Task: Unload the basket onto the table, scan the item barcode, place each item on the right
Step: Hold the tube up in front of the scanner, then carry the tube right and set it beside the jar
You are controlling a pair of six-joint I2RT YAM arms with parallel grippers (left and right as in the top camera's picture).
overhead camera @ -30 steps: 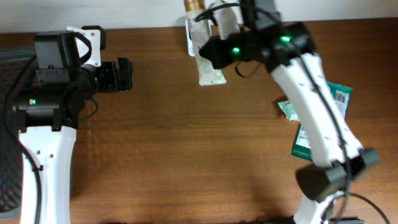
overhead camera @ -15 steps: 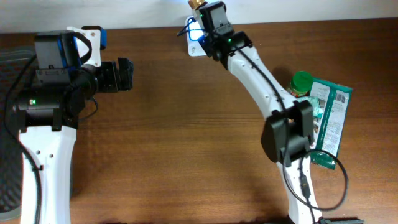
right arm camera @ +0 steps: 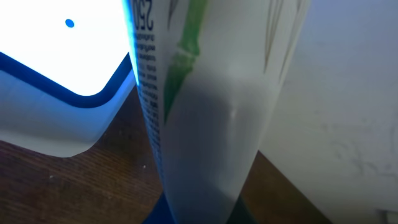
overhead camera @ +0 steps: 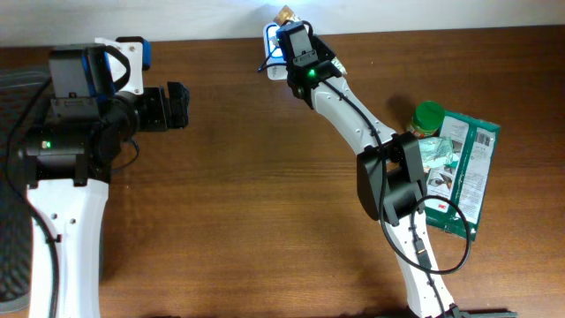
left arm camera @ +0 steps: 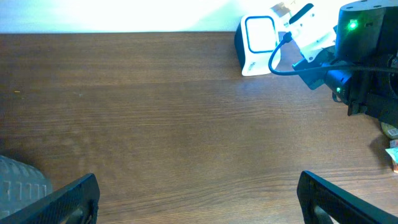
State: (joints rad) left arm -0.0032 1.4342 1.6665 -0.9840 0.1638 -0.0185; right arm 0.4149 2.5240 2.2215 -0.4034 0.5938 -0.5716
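A white plastic tube with green print (right arm camera: 211, 106) hangs upright at the far edge of the dark wooden table (overhead camera: 247, 203), just beside the glowing face of a white scanner with a blue-edged window (right arm camera: 56, 93). The right gripper (overhead camera: 286, 26) is clenched on the tube. From the wrist view the tube's small printed text runs down the edge turned toward the bright window, but no barcode can be made out there.

The main risk is a missed read. If the bars sit on a side turned away from the window, or the tube is pressed too near for the whole code to fall in the light, the scanner would likely register nothing. A second hazard is contact: the tube stands so near the scanner's casing that a small turn of the wrist could knock the unit along the table edge. The tube also looks soft, so a hard squeeze could crease the label, while a slack hold could let it slide.

On the left, the left gripper (overhead camera: 179, 106) hovers well apart, jaws spread and empty. To the right, a green-lidded jar (overhead camera: 429, 115) and a green foil packet (overhead camera: 468, 168) lie near the right arm's base.
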